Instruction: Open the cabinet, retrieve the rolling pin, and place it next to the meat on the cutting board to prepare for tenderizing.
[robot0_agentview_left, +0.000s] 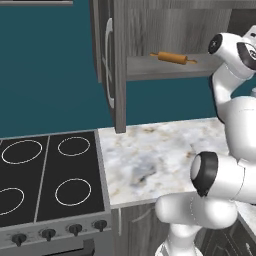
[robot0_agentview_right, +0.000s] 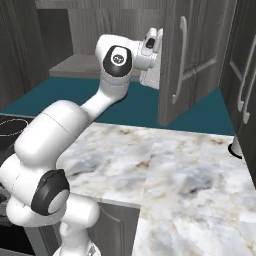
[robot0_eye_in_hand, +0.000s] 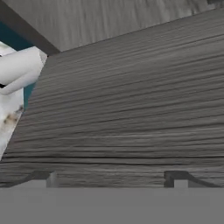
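The cabinet (robot0_agentview_left: 150, 30) stands open. Its left door (robot0_agentview_left: 116, 65) is swung out edge-on, and its right door (robot0_agentview_right: 197, 60) is swung out too. The rolling pin (robot0_agentview_left: 172, 58), orange-brown with thin handles, lies on the inner shelf (robot0_agentview_left: 165, 70). My arm reaches up to the cabinet, and its white hand (robot0_agentview_right: 151, 70) sits just beside the inner edge of the right door. My gripper (robot0_eye_in_hand: 113, 180) is open with nothing between its fingertips (robot0_eye_in_hand: 46, 179), and it faces a grey wood-grain panel at close range. The cutting board and the meat are out of view.
A marble counter (robot0_agentview_left: 155, 155) runs below the cabinet. A black four-ring stove (robot0_agentview_left: 47, 175) lies to its left. Teal wall shows behind. More tall grey cabinet doors (robot0_agentview_right: 245, 75) stand at the right, with a small dark-rimmed object (robot0_agentview_right: 236, 148) at the counter's right edge.
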